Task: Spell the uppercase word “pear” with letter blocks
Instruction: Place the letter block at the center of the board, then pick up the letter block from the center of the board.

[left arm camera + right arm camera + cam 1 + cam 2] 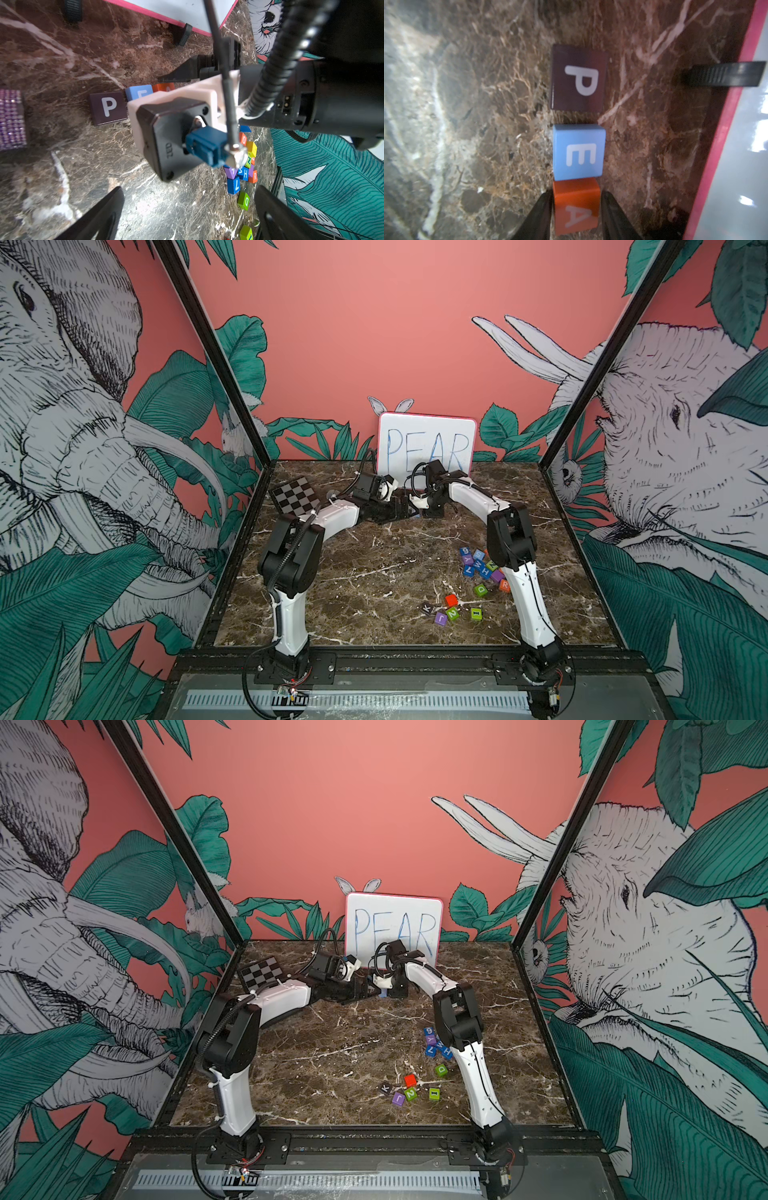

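Note:
In the right wrist view three letter blocks lie in a row on the marble: dark P (578,76), light blue E (578,152), orange A (575,209) touching E. My right gripper (576,193) straddles A, jaws open, with a thin gap beside one finger. The orange R (504,584) lies in the cube pile beside the right arm. My left gripper (187,214) hovers wide open over bare marble, just left of the row, holding nothing. In both top views the two grippers (399,508) (384,990) meet in front of the white board.
The white board (428,443) with handwritten PEAR stands at the back. A checkerboard card (295,495) lies at back left. A pile of other cubes (478,564) and loose ones (451,612) sit at front right. A purple studded object (11,118) lies near P.

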`<act>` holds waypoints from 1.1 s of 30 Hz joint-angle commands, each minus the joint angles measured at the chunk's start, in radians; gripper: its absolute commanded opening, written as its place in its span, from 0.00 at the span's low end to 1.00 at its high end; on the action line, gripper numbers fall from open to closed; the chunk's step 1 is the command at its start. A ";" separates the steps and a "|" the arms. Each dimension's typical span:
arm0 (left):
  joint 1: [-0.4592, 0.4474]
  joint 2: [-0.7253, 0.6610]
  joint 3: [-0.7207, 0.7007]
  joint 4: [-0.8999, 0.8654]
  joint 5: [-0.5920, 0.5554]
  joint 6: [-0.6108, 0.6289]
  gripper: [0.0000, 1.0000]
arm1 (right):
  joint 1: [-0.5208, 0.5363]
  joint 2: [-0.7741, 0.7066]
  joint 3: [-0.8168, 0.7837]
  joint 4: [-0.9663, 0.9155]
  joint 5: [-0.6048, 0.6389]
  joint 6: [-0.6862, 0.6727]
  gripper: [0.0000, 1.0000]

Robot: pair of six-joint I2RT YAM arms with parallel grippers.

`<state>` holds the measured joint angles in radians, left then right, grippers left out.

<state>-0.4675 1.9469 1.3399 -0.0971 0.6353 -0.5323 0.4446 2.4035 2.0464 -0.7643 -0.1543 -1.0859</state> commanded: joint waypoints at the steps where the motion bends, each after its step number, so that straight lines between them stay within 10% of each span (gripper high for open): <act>1: 0.007 -0.053 -0.013 0.020 -0.002 -0.008 0.99 | 0.003 -0.039 -0.026 -0.018 -0.004 -0.019 0.42; 18: 0.007 -0.084 -0.038 0.029 -0.016 -0.006 0.99 | 0.020 -0.200 -0.087 0.076 -0.034 0.062 0.42; 33: -0.059 -0.175 -0.147 0.028 -0.069 0.018 0.99 | 0.017 -0.687 -0.649 0.258 0.352 0.957 0.42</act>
<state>-0.4953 1.8282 1.2194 -0.0753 0.5888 -0.5297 0.4629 1.8103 1.4513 -0.4923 0.0929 -0.3912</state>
